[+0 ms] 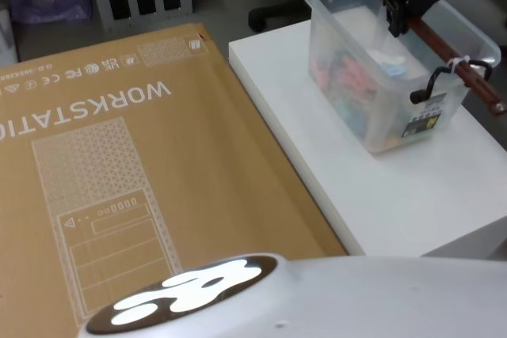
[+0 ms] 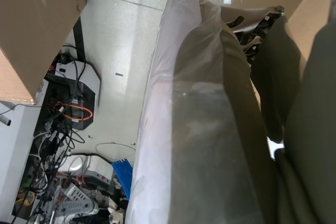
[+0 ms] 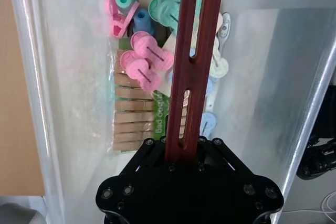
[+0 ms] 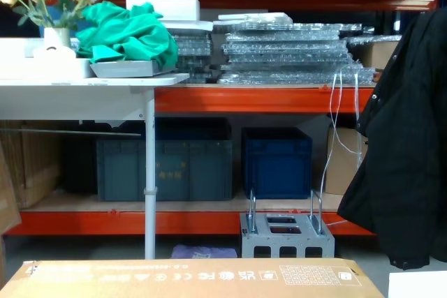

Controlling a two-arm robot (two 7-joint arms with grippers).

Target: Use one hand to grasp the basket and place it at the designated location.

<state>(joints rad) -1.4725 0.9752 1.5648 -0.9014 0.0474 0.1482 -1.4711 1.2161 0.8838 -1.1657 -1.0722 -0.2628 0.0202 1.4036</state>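
Note:
The basket (image 1: 372,93) is a pale translucent plastic tub standing on the white table (image 1: 412,195) at the far right. A dark red wooden handle (image 1: 467,77) spans its top, tied on with black hooks. My right gripper (image 1: 400,15) reaches in from behind and is shut on that handle near its middle. In the right wrist view the gripper (image 3: 181,142) clamps the handle (image 3: 191,51) above wooden clothespins (image 3: 131,121) and pink and teal pegs in the basket (image 3: 79,77). My left arm hangs low beside the cardboard box, over the floor.
A large flat cardboard box (image 1: 119,195) marked WORKSTATION lies left of the white table, touching its edge. Beyond stand orange shelving, dark blue crates (image 4: 276,162), a grey metal block with loop handles (image 4: 286,232) and a black coat (image 4: 405,158). Cables lie on the floor (image 2: 68,114).

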